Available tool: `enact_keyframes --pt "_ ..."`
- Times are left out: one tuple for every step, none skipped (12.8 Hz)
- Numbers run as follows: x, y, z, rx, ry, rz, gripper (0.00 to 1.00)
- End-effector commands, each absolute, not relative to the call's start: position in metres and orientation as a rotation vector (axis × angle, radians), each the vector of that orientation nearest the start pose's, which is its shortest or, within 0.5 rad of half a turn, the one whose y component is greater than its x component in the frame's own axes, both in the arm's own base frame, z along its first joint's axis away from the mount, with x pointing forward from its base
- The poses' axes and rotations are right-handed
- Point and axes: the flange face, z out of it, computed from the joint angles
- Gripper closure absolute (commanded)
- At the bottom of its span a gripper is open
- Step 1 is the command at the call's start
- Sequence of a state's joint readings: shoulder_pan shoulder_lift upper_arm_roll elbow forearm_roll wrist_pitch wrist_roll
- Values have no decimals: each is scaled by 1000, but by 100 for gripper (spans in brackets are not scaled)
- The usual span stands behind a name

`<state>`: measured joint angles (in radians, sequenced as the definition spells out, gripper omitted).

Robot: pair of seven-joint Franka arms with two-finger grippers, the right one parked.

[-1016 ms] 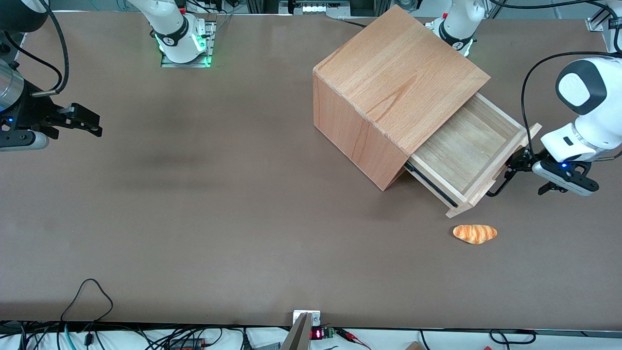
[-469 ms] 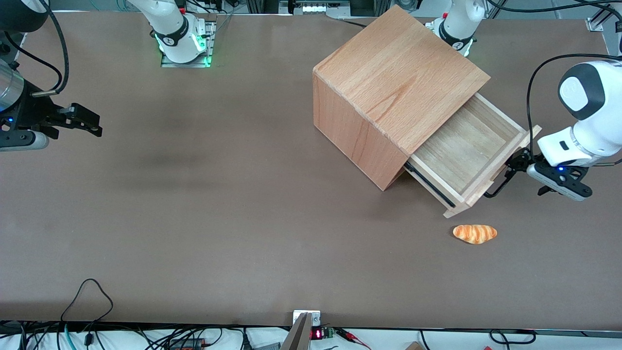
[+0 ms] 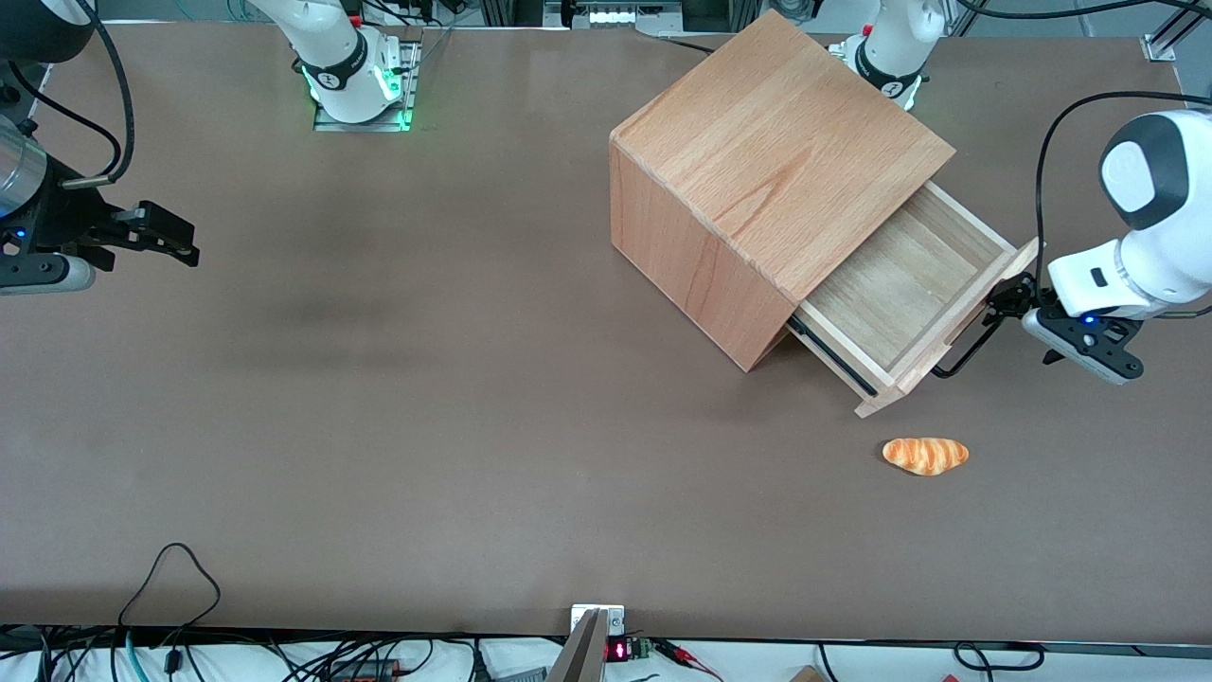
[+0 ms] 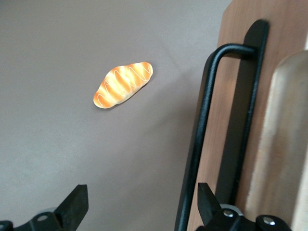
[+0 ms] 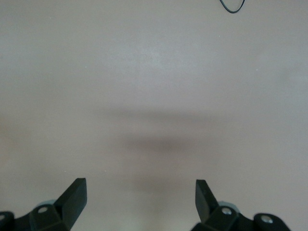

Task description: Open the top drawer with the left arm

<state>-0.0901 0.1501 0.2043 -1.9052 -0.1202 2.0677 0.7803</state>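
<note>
Top drawer point(image 3: 900, 294) — drawn well out of the cabinet point(image 3: 757, 180), its handle point(image 4: 204, 139) just beside the pincer point(image 4: 139, 207), which is spread wide and holds nothing. Bread roll point(image 3: 925, 455) lies on the desk point(image 3: 379, 426) nearby. Risk — the drawer front may be nudged back inward by a careless retreat.

Top drawer point(image 3: 900, 294) open; claw point(image 3: 1006, 301) at handle.

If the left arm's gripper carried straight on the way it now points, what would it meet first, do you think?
Probably the top drawer's black bar handle: the left arm's gripper, fingers open, sits just in front of the drawer, one finger near the bar. Depth is uncertain.
</note>
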Motion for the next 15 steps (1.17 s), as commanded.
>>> enact_keyframes --pt "596 58 452 -3037 1013 -43 0" --pt "595 57 457 -3042 1018 -28 0" --pt "595 57 463 -3043 1022 -21 0" --pt "593 57 472 -3045 1023 -12 0" --pt "591 56 485 -3049 1014 -25 0" --pt "587 58 495 -3054 994 -45 0" --pt "582 61 506 -3069 957 -56 0" --pt "576 63 517 -3099 877 -54 0" --pt "568 64 531 -3131 774 -61 0" --pt "560 63 546 -3167 632 -71 0" --pt "552 64 559 -3189 522 -80 0" --pt "545 66 571 -3185 419 -83 0" --pt "537 67 579 -3179 340 -72 0" --pt "533 66 584 -3182 269 -59 0" --pt "532 64 587 -3184 199 -61 0"
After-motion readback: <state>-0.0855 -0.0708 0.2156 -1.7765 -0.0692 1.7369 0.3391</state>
